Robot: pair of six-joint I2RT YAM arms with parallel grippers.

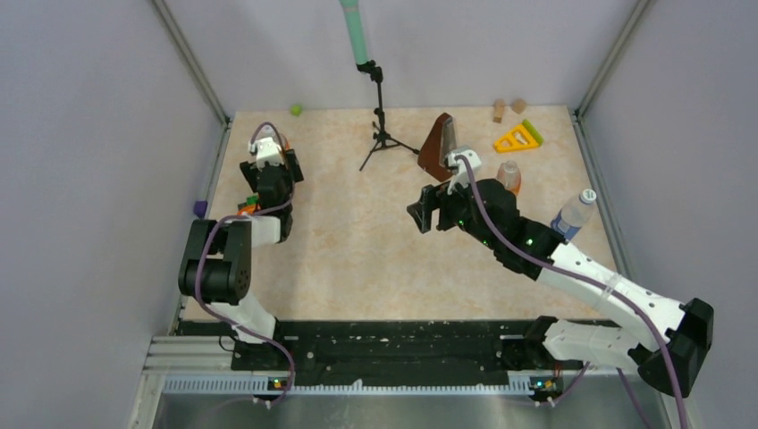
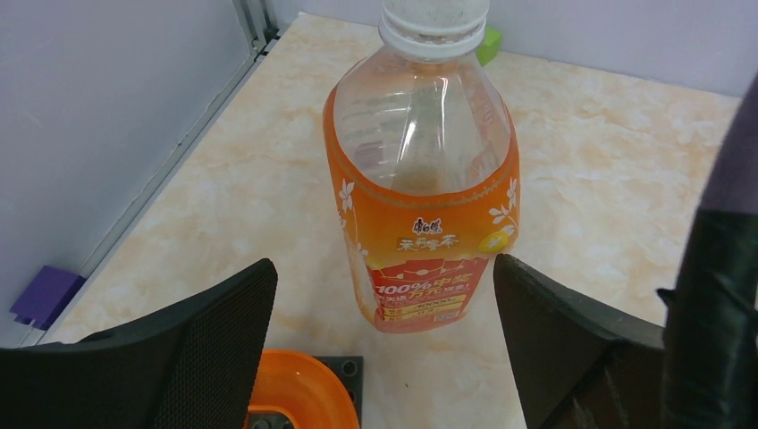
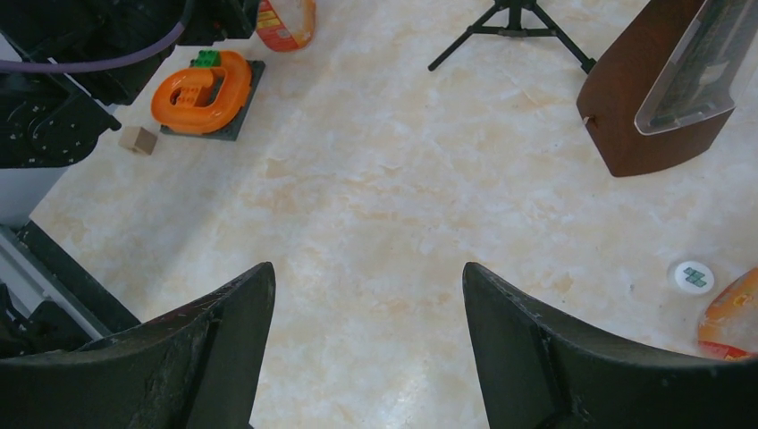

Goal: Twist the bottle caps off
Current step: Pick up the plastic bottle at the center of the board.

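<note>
A slim bottle (image 2: 420,223) with an orange label stands upright just ahead of my left gripper (image 2: 384,286). The gripper is open, with its fingertips just short of the bottle and not touching it. The bottle's white top (image 2: 433,22) is cut off by the frame edge. My right gripper (image 3: 368,277) is open and empty above bare table. A loose white cap (image 3: 693,276) lies next to the squat orange bottle (image 3: 733,322), which also shows in the top view (image 1: 509,176). The blue-label bottle (image 1: 573,214) has its cap (image 1: 588,195) on.
A brown metronome (image 1: 438,147) and a black tripod (image 1: 380,134) stand at mid-back. An orange ring toy (image 3: 201,89) and a wooden block (image 3: 137,139) lie by the left arm. A yellow triangle (image 1: 518,137) lies at back right, and a purple block (image 2: 45,295) by the left wall.
</note>
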